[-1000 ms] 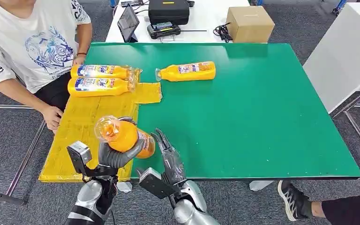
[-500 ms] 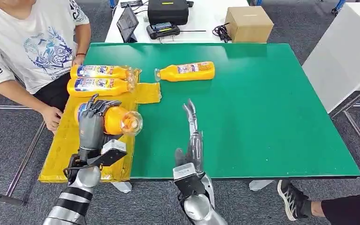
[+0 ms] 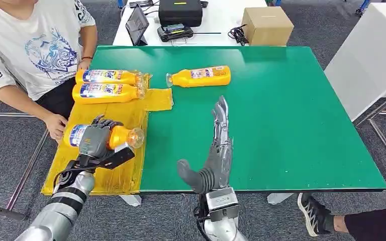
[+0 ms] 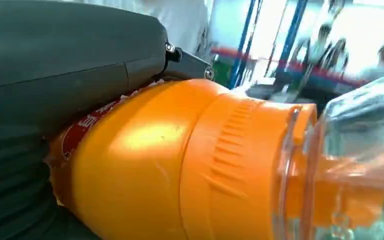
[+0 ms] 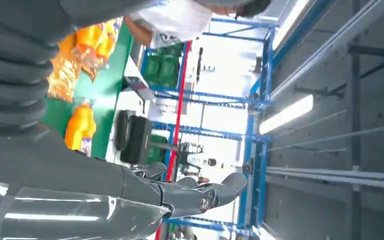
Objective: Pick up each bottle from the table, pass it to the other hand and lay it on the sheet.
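From the head view, our left hand (image 3: 94,139) grips an orange bottle (image 3: 118,136) over the yellow sheet (image 3: 88,123), at about eight o'clock on the green table (image 3: 281,115). We judge it should be lowered flat, parallel to the two bottles (image 3: 108,85) lying at ten o'clock, and released only once it rests. Our right hand (image 3: 216,150) is empty, fingers straight, pointing at the one bottle off the sheet (image 3: 199,77) at twelve. All appear to be opaque orange plastic.

Left wrist view: the held bottle (image 4: 180,165) looks opaque orange to its shoulder, clear cap on.

Right wrist view: outstretched fingers (image 5: 200,192) hold nothing; the lone bottle (image 5: 80,129) lies on green.
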{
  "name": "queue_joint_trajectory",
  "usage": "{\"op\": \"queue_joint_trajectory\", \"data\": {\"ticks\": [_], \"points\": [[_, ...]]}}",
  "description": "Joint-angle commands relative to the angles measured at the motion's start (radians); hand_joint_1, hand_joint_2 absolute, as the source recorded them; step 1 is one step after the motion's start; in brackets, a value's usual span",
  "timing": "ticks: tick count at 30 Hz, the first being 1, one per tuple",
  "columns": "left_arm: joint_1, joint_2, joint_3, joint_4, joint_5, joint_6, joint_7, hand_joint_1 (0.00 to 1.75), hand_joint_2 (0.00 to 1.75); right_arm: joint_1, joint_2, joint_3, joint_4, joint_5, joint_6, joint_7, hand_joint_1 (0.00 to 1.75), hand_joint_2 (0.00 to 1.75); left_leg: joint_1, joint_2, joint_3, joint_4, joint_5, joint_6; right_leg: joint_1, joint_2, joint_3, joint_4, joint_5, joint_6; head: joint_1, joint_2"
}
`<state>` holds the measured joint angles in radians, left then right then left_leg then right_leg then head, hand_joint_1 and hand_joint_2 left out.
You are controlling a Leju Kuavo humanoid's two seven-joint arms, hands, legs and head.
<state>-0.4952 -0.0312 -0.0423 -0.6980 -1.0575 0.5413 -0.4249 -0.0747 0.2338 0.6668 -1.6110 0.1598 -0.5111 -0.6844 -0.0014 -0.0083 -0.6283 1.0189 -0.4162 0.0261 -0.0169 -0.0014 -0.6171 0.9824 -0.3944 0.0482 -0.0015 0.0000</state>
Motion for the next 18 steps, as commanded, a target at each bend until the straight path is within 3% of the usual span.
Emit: {"op": "queue_joint_trajectory", "data": {"ticks": [1,10,18], "points": [[-0.113,0.090,-0.029,0.243,-0.083,-0.083,0.028,1.75,1.75,-0.008,-0.026,0.011,0.050,-0.014,0.042,-0.006,0.00,1.75,0.001,0.001,0.004,-0.001,-0.001,-0.001,0.001,0.000,0.004,-0.001,-0.001,-0.002,0.000,0.000],[-0.141,0.109,-0.024,0.269,-0.069,-0.275,0.014,1.75,1.75,-0.009,-0.012,0.007,0.086,-0.009,0.089,-0.002,0.00,1.75,0.002,0.002,0.007,-0.001,-0.002,-0.002,0.002,0.002,0.007,-0.001,-0.001,-0.003,0.000,0.000],[-0.127,0.126,-0.042,0.280,-0.072,-0.345,0.000,1.75,1.75,-0.010,-0.005,0.003,0.117,-0.017,0.118,0.002,0.00,1.75,0.001,0.003,0.009,-0.002,-0.002,-0.002,0.001,0.003,0.008,-0.002,-0.001,-0.002,0.000,0.000]]}}
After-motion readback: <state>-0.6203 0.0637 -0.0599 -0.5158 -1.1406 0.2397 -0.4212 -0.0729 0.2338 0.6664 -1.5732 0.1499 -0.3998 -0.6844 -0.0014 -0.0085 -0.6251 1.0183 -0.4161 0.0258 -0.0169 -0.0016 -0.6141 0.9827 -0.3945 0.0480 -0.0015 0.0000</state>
